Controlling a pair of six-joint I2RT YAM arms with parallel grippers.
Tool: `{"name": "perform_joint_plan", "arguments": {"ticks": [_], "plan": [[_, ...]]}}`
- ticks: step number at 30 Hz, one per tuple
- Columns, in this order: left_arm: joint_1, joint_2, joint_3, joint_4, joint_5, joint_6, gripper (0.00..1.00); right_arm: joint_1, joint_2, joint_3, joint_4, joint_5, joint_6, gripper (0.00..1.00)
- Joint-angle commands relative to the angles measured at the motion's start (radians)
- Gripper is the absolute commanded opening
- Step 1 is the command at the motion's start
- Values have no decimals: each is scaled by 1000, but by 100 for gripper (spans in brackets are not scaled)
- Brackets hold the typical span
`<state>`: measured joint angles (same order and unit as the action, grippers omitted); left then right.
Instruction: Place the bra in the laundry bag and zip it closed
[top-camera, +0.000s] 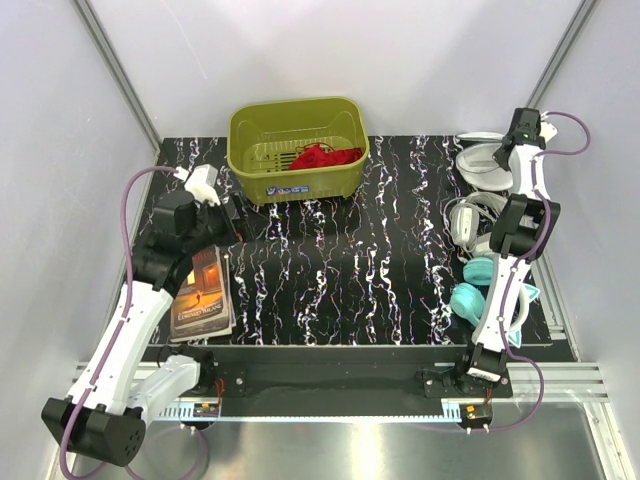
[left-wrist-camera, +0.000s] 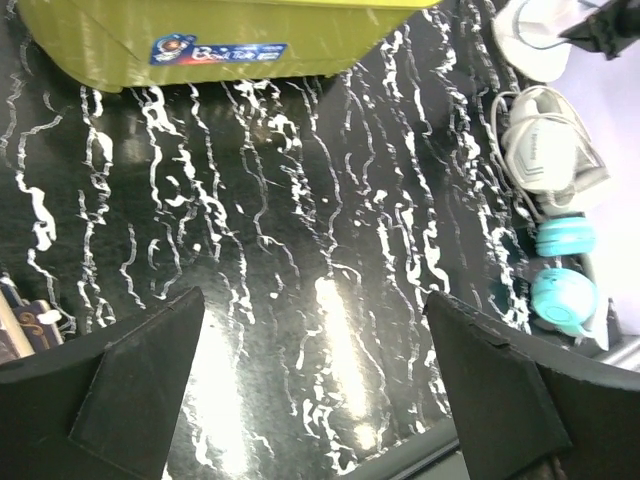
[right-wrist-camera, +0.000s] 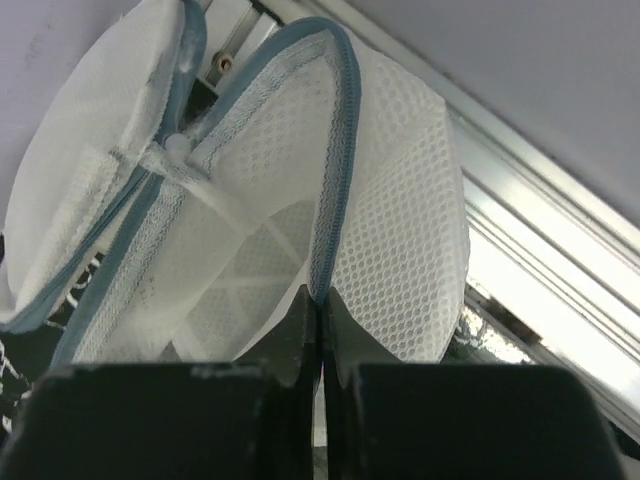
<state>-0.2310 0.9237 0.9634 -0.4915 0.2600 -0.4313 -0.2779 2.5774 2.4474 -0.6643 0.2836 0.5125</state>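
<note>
bag rim pinched, bra not yet packed
the right gripper (right-wrist-camera: 320, 300) is clamped tight on the blue-grey zipper rim of the laundry bag (right-wrist-camera: 400, 200) at the table's far right corner; the mouth gapes unzipped, and the rim runs up and away from the fingers. the bra (top-camera: 322, 157) lies crumpled in the olive-green basket (top-camera: 290, 185), spread roughly left to right. the left gripper (left-wrist-camera: 320, 400) hovers wide open, empty. loading and zipping are both still to do.
</note>
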Motion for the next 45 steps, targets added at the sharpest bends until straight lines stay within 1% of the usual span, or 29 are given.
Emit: {"name": "perform_joint_plan", "arguments": {"ticks": [1, 2, 3, 5, 6, 7, 8, 9, 10, 11, 12, 13, 14, 15, 16, 17, 18, 20, 21, 22, 24, 25, 27, 28, 32, 37, 40, 43, 45], "plan": [[4, -40, 43, -7, 68, -56, 99, 5, -202, -54, -24, -128, 26, 0], [2, -42, 43, -2, 68, -67, 98, 14, -239, -89, -62, -161, 46, 0], [2, -40, 37, -1, 62, -98, 97, 38, -316, -112, -76, -181, 46, 0], [-1, -37, 29, 4, 48, -133, 92, 77, -397, -198, -109, -190, 26, 0], [-2, -28, 29, 7, 53, -165, 91, 103, -483, -233, -113, -184, -17, 0], [-4, -23, 31, 7, 65, -178, 90, 150, -525, -311, -118, -176, -35, 0], [-7, -20, 32, 8, 86, -191, 88, 176, -615, -356, -121, -184, -55, 0], [-8, -13, 34, 7, 97, -216, 86, 198, -661, -402, -123, -187, -71, 0], [-13, -13, 35, 7, 108, -221, 86, 241, -712, -504, -123, -196, -65, 0], [-16, -13, 38, 5, 114, -221, 84, 258, -805, -555, -123, -214, -59, 0], [-19, -14, 41, 5, 113, -222, 84, 273, -853, -656, -124, -236, -49, 0], [-24, -16, 44, 5, 107, -222, 84, 323, -900, -712, -130, -277, -40, 0], [-25, -14, 61, 5, 101, -219, 84, 344, -992, -767, -129, -299, -32, 0], [-27, -11, 72, 4, 97, -210, 85, 367, -1044, -871, -129, -328, -20, 0], [-31, -8, 83, 5, 97, -208, 86, 385, -1089, -918, -124, -392, -14, 0], [-37, 1, 102, 5, 90, -211, 88, 419, -1168, -957, -123, -424, -6, 0], [-54, 7, 110, 10, 84, -215, 90, 436, -1206, -1025, -123, -460, -6, 0], [-88, 39, 130, 10, 59, -212, 93, 477, -1285, -1079, -112, -588, -35, 0], [-135, 50, 135, 11, 50, -211, 94, 482, -1307, -1132, -100, -647, -61, 0], [-164, 64, 139, 11, 29, -211, 94, 490, -1322, -1157, -84, -746, -72, 0], [-239, 105, 140, 11, 1, -201, 95, 513, -1355, -1215, -77, -849, -122, 0], [-258, 121, 132, 16, -8, -205, 96, 519, -1362, -1231, -75, -938, -135, 0], [-296, 168, 121, 31, 1, -195, 95, 548, -1385, -1261, -70, -1032, -178, 0], [-306, 185, 118, 33, 14, -185, 95, 559, -1395, -1268, -64, -1108, -193, 0], [-344, 285, 113, 57, 68, -138, 98, 606, -1428, -1286, -20, -1205, -207, 0], [-478, 325, 20, 238, 65, -100, 99, 608, -1433, -1315, 20, -1253, -161, 0], [-545, 333, -44, 346, 64, -98, 98, 606, -1444, -1337, 75, -1268, -85, 0], [-582, 328, -75, 372, 68, -112, 93, 608, -1458, -1358, 129, -1270, -13, 0], [-593, 314, -104, 411, 71, -135, 94, 606, -1470, -1373, 153, -1278, 27, 0]]}}
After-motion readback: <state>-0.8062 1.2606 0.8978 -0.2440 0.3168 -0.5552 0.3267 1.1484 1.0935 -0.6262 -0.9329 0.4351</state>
